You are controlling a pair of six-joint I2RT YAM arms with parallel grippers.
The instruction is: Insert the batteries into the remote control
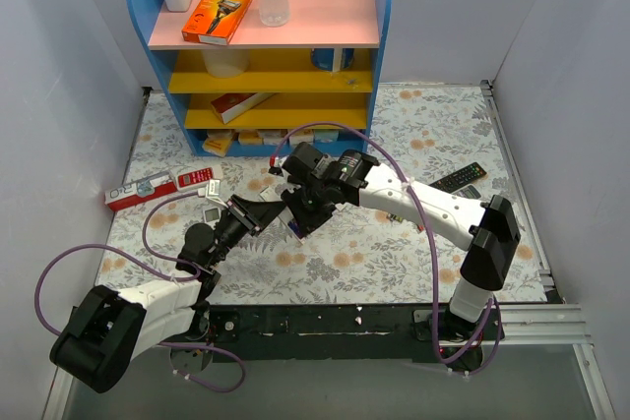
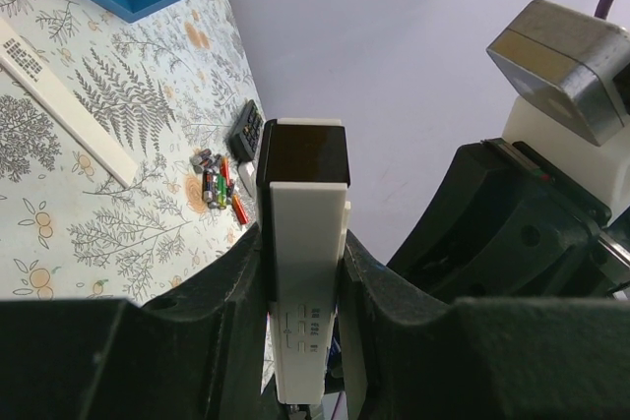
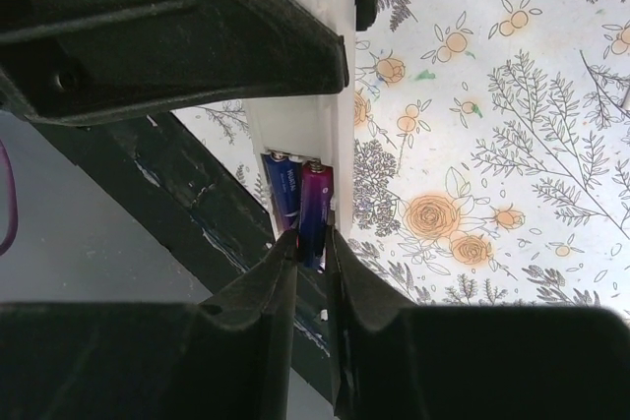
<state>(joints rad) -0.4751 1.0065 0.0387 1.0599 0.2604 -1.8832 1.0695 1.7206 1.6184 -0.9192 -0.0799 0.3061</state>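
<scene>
My left gripper [image 2: 305,341] is shut on the slim white remote control [image 2: 307,243] and holds it above the table, its dark patch [image 2: 305,154] at the far end. In the right wrist view the remote's open battery compartment [image 3: 295,135] holds a blue battery [image 3: 283,194]. My right gripper [image 3: 312,238] is shut on a purple battery [image 3: 315,199], which lies in the compartment beside the blue one. Both grippers meet at mid-table, left [image 1: 258,211] and right [image 1: 300,215]. Several loose batteries [image 2: 219,184] lie on the floral mat.
A black remote [image 1: 458,179] lies at the right, beside the loose batteries in the left wrist view [image 2: 246,130]. A blue shelf unit [image 1: 266,56] stands at the back. A red and white box [image 1: 157,186] and small white items [image 1: 212,211] lie at the left.
</scene>
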